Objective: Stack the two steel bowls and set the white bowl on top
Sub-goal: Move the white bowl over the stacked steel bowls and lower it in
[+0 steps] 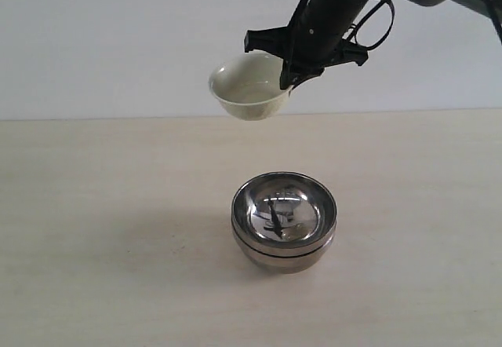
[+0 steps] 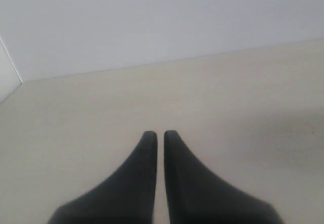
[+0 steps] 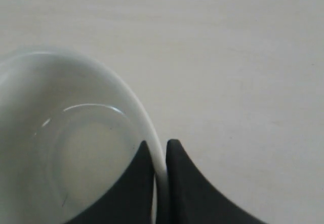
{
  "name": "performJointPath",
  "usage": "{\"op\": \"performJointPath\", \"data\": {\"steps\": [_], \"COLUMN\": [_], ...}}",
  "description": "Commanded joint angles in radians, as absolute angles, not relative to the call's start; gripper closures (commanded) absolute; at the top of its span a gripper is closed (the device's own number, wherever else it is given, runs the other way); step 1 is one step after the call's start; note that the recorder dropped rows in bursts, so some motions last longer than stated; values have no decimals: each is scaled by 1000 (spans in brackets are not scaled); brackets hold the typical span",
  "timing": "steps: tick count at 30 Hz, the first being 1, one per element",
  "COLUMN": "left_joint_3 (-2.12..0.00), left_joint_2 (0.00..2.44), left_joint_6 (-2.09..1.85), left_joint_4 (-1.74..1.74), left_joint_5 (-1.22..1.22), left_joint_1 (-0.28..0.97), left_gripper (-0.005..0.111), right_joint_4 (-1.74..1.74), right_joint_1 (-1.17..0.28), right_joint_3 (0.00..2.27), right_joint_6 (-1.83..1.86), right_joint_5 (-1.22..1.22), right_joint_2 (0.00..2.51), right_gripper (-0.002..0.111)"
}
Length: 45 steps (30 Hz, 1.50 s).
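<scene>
steel bowls: the two steel bowls [image 1: 284, 220] sit closest to the exterior camera, already nested one inside the other. Two rims show, one just above the other, so that half of the job looks done
surface: the pale surface [image 1: 94, 206] around the stack is bare, so nothing gets in the way of a descent
white bowl: the white bowl [image 1: 249, 88] hangs in the air, farther back than the stack and slightly left of it in the exterior view. It touches nothing below, and its mouth tips a little toward the camera
right fingers: the right fingers [image 3: 179, 183] are pinching the white bowl by its rim, one inside the wall and one outside, so it's a thin edge grip
left fingers: the left fingers [image 2: 136, 183] are pressed almost together with only a sliver between them. They hold nothing and sit over bare surface
step in hand: probably carrying the white bowl over to set it in the top steel bowl
doing it well: centre it over the stack first and level the tilt. Then lower it slowly until its base rests inside, and only then spread the fingers
watch out: a rim pinch lets the bowl swing, and glossy ceramic dropped on slick steel would likely skid or knock the stack, so no early release
</scene>
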<state>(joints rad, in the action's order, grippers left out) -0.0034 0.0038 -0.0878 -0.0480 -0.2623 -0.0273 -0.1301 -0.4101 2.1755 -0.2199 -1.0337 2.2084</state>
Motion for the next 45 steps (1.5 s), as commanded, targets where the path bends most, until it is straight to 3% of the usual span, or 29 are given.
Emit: {"op": "performJointPath", "data": {"steps": [1,15,31,45], "left_joint_3": [0,0,0,0], "left_joint_2": [0,0,0,0], "left_joint_6": [-78,-78,-78,-78], "left_joint_4": [-41,-41,-41,-41], "left_joint_5": [-256,-256,-256,-256], "left_joint_1": [-30,-30,-30,-30], "left_gripper": [103,103,103,103], "right_joint_4": [-151,-147,-235,-390], "right_joint_1": [-424,-439,-439,-404], "right_joint_3": [2175,2122,1474,1189], "right_joint_6": [-209,-196,-123,44], "right_joint_5": [-1084,-1163,-817,-677], "right_joint_2": [2176,2096,1782,1687], "right_gripper": [108,108,108,108]}}
